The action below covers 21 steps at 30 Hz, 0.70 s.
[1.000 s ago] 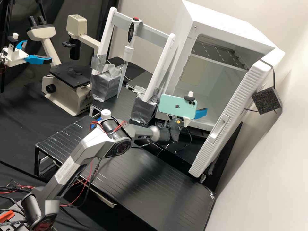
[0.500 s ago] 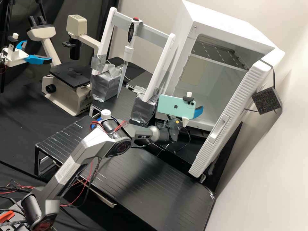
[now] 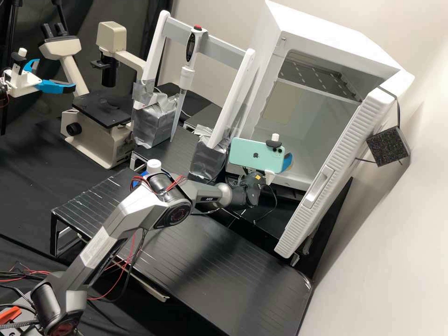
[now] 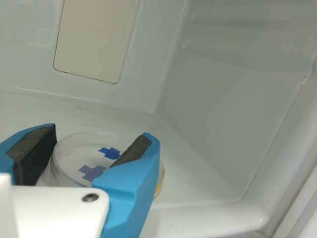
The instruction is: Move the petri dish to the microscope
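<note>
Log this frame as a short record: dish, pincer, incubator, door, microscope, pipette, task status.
dish: under the pincer's fingers, not gripped; blue marks on it
pincer: at the incubator's opening, closed above the dish
incubator: white, at the bench's far side
door: open
microscope: left of the pipette in the high view
pipette: upright on its stand
task status: dish not yet at the microscope

Held out with the arm (image 3: 100,247) bent at the elbow (image 3: 175,210); shut at the gripper (image 3: 287,163), with space between the blue fingers (image 4: 130,181).
</note>
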### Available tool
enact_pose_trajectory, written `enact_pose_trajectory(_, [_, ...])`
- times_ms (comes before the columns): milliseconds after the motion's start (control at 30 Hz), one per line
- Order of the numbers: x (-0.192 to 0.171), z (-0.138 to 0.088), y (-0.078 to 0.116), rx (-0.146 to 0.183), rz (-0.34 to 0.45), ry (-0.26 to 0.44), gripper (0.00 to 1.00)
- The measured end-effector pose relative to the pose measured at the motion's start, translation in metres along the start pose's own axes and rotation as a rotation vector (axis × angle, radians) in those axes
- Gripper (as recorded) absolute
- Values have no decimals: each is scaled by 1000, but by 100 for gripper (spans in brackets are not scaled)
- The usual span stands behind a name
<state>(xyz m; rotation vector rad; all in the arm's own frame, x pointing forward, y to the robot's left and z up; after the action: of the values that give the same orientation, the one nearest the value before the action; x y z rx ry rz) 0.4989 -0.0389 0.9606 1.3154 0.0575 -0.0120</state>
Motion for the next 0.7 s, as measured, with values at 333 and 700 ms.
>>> enact_pose_trajectory(333, [0,0,0,-4,-2,1,0])
enact_pose_trajectory(700, [-1,2,0,-17,-8,-1,100])
